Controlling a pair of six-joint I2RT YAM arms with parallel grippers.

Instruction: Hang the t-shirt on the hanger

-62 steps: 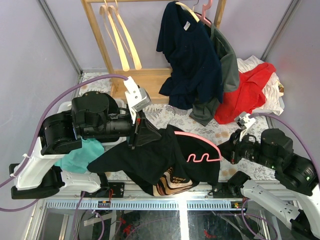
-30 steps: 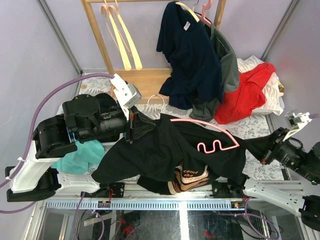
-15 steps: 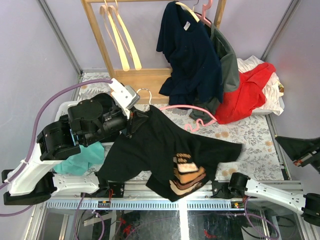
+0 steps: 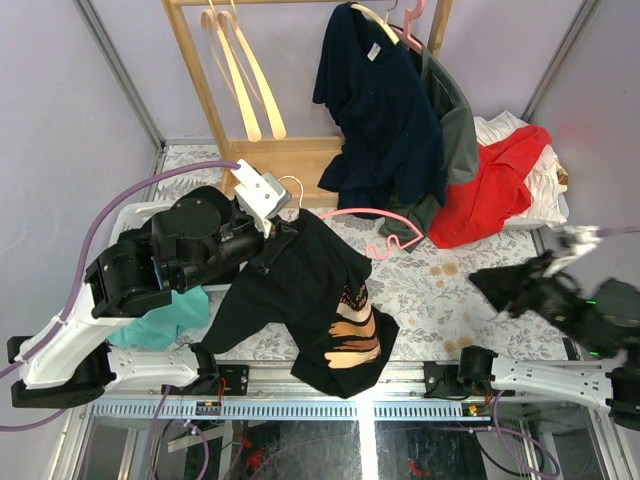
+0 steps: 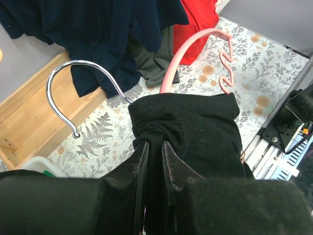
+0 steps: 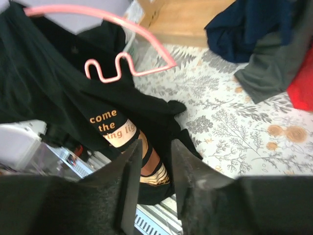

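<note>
Cloth of the black t-shirt [image 4: 300,300] is pinched tight in the left gripper [image 5: 152,144], right beside the metal hook [image 5: 58,83] of the pink hanger [image 5: 183,49]. The shirt hangs down below that gripper. One pink arm [image 4: 352,213] pokes out bare and points sideways, toward the right gripper [image 6: 155,144]. That gripper is a little open and holds nothing. It sits well apart, with the shirt in front of it. I think the right gripper is the free one to pull the shirt over the bare arm.
</note>
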